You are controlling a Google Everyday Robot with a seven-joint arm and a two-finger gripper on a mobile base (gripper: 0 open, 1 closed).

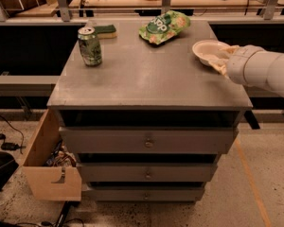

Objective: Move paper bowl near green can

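The paper bowl (206, 50) is off-white and sits at the right edge of the grey cabinet top (146, 79). My gripper (222, 58) comes in from the right on a white arm and is open, with its yellowish fingers (218, 68) on either side of the bowl's right rim. The green can (90, 46) stands upright at the far left of the top, well apart from the bowl.
A green snack bag (164, 26) lies at the back middle. A dark green sponge (105, 30) lies behind the can. Closed drawers (146, 140) are below the top. An open wooden box (49, 167) stands on the floor at the left. A shelf rail (132, 14) runs behind.
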